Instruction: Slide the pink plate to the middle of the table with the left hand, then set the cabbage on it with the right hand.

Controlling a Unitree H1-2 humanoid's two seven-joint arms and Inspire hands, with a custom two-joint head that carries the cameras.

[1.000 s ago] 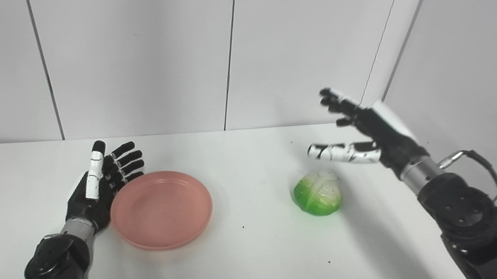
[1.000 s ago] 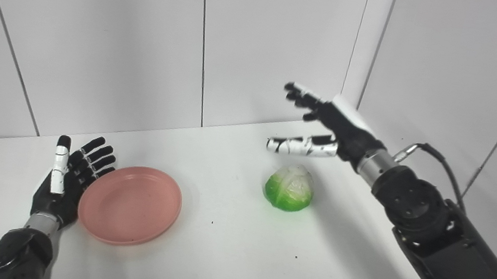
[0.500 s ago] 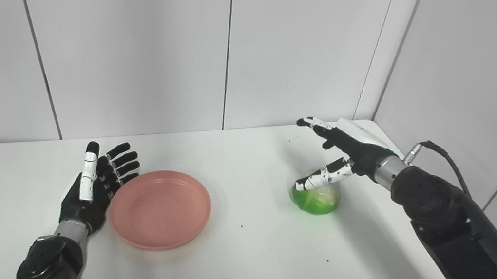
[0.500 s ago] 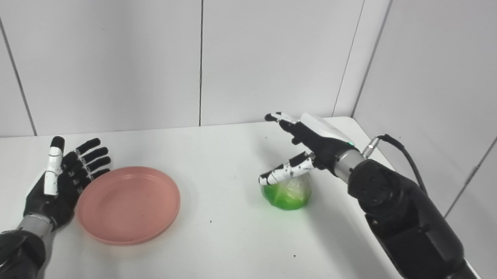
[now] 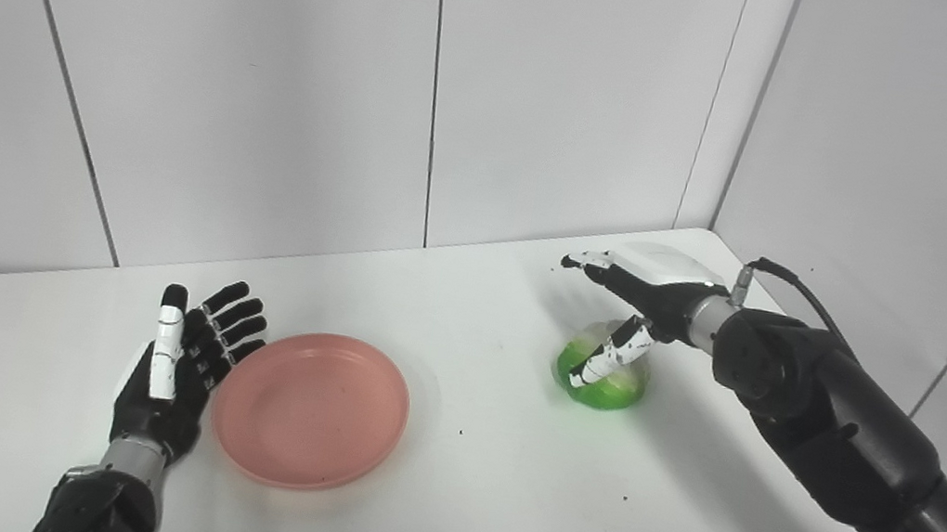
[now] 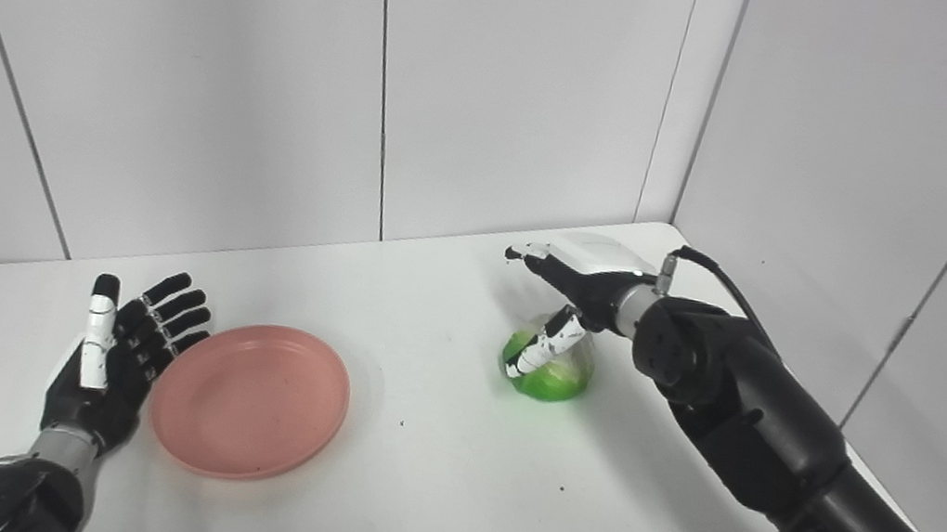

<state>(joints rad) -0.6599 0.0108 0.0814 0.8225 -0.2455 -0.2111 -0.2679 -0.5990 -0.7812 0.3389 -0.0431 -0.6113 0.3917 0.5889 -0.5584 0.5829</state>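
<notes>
Right hand (image 5: 632,304) is down over the cabbage (image 5: 604,378) now, palm arched above it, the thumb in front of the near face of the green head and the other fingers (image 5: 584,264) reaching out past its top, spread and not closed around it. So that hand is apart; whether the thumb or the far fingers touch the cabbage, I cannot tell. The cabbage sits on the white table (image 5: 494,504), to the right of the pink plate (image 5: 310,409) and well apart from it.

Over on the other side, the left hand (image 5: 176,372) stands on edge just beside the plate's left rim, palm toward the plate, fingers (image 5: 236,317) straight and fanned, holding nothing. Its fingertips look right at the rim, though contact is too close to call. The plate lies flat with nothing on it.

Comparing the two eyes: the right eye view shows more of the right forearm running down to the corner. The left eye view shows the thumb across the cabbage a touch more side-on.
</notes>
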